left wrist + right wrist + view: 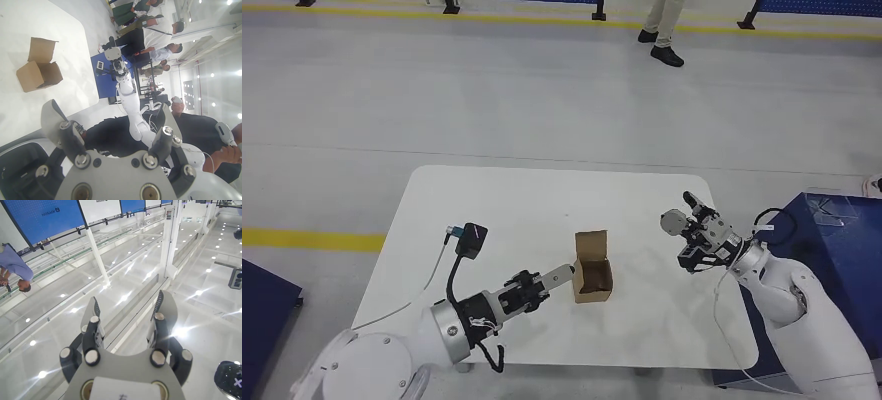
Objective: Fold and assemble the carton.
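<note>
Floor line point(302, 239): We logged a yellow stripe on the grey floor. It lay well apart from the left pincer, on the side away from the carton.

Table point(492, 200): We recorded a white top with rounded corners. It lay beneath both pincers and bore the carton. In the left wrist view its bare surface point(56, 28) ran out ahead of the left pincer.

Left pincer point(560, 272): We found it well above the table, pointed at the carton. Its own wrist view point(107, 104) showed the two fingers spread wide with nothing between them.

Carton point(592, 270): We noted one small brown cardboard box resting on the table, just past the left pincer's fingertips. It sat between the two pincers, much nearer the left one. Its top was open and one flap stood raised on its far side. The left wrist view point(39, 75) showed a strip of bare table between the box and the nearer finger. From the top view we could not tell whether they touched.

Right pincer point(683, 210): We found it over the right-hand part of the table, well apart from the carton and turned upward. Its wrist view point(127, 296) faced the ceiling, and the fingers stood apart, gripping nothing. It also appeared farther off in the left wrist view point(112, 47).

Blue cabinet point(827, 235): We logged this off the table, beyond the right pincer on the side away from the carton.
</note>
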`<action>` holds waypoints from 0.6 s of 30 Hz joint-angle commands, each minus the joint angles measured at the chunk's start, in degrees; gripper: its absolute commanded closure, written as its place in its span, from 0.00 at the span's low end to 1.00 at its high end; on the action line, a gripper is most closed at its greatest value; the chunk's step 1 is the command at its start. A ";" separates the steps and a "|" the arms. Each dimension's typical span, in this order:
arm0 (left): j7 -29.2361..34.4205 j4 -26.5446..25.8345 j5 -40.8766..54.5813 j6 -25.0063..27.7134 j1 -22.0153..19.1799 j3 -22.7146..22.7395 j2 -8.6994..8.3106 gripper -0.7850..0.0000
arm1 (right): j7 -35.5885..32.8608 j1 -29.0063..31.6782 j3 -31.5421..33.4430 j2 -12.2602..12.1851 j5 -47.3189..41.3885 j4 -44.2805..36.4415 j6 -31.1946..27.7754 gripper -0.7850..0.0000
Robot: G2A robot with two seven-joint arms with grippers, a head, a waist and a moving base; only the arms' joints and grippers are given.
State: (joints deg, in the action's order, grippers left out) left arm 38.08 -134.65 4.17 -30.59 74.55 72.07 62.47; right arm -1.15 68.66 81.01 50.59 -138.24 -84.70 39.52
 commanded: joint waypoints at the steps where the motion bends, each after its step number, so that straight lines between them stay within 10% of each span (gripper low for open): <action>1: 0.17 1.11 -1.09 -0.99 0.18 -0.17 -0.09 0.00 | -0.09 -0.40 0.37 -0.10 1.64 -0.73 0.34 0.00; 13: 14.44 20.79 -29.63 -21.19 -22.24 -24.79 0.28 0.00 | -16.11 -3.50 -0.40 -4.02 79.89 -6.80 -1.13 0.00; 18: 11.76 30.55 -21.79 -23.86 -30.67 -32.58 2.40 0.00 | -18.31 -3.96 -1.13 -4.20 84.24 -6.05 -3.36 0.00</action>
State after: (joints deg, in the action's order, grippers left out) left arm 50.67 -106.21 -20.37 -53.60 46.13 41.13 64.34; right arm -20.32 64.67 79.82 46.38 -50.31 -90.72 35.86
